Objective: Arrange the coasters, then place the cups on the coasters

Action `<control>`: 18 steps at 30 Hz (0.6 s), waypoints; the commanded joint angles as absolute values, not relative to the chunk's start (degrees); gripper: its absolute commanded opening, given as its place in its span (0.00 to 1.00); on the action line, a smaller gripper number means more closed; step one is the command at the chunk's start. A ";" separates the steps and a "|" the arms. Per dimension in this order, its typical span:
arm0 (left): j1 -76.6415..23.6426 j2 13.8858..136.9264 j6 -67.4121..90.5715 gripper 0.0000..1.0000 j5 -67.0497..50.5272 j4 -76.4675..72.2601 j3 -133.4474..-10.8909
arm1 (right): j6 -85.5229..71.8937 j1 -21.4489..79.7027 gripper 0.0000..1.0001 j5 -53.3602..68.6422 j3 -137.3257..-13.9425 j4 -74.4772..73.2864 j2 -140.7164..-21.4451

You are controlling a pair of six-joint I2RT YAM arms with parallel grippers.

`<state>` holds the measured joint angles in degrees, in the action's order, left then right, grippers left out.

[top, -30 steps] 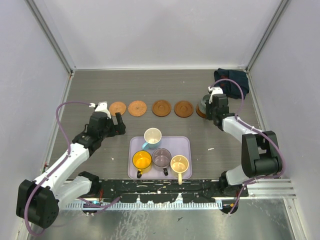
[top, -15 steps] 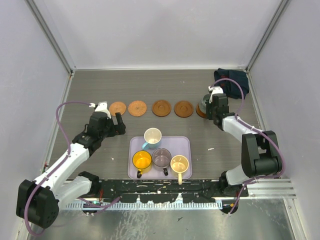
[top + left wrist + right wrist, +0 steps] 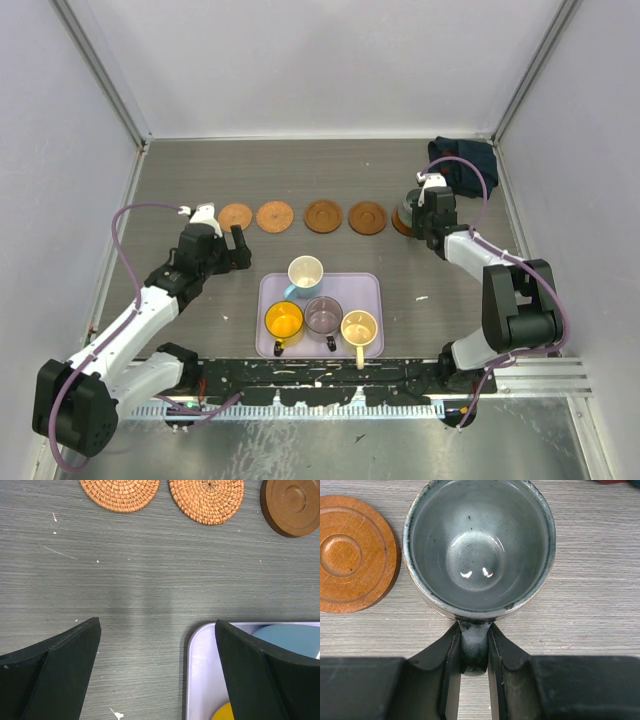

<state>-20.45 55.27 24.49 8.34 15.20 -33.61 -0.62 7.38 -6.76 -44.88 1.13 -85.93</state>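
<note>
Four coasters lie in a row across the table's middle. At the row's right end stands the grey-green cup, and a brown coaster edge shows beneath it. My right gripper is shut on this cup's handle. Three more cups, orange, purplish-grey and cream-yellow, stand with a white-and-blue one in the lilac tray. My left gripper hangs open over the tray's far-left corner, holding nothing.
A dark folded cloth lies at the back right corner, just behind the right arm. Walls close in the table on three sides. The left wrist view shows two woven coasters and a wooden one.
</note>
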 commanded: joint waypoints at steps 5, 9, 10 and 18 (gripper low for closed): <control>-20.13 53.97 24.39 0.98 8.92 12.72 -33.66 | -2.02 7.21 0.10 -6.72 -48.85 7.83 -85.35; -20.14 54.06 24.35 0.98 8.88 12.66 -33.65 | -2.27 7.13 0.14 -6.51 -48.87 7.63 -85.17; -20.14 54.06 24.37 0.98 8.80 12.59 -33.58 | -2.31 7.18 0.16 -6.44 -48.87 7.61 -85.15; -20.14 53.66 24.43 0.98 8.77 12.67 -33.58 | -2.87 7.20 0.32 -6.59 -48.83 7.12 -85.10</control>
<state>-20.45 55.20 24.60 8.32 15.20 -33.58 -1.87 7.38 -6.48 -45.23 1.17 -86.30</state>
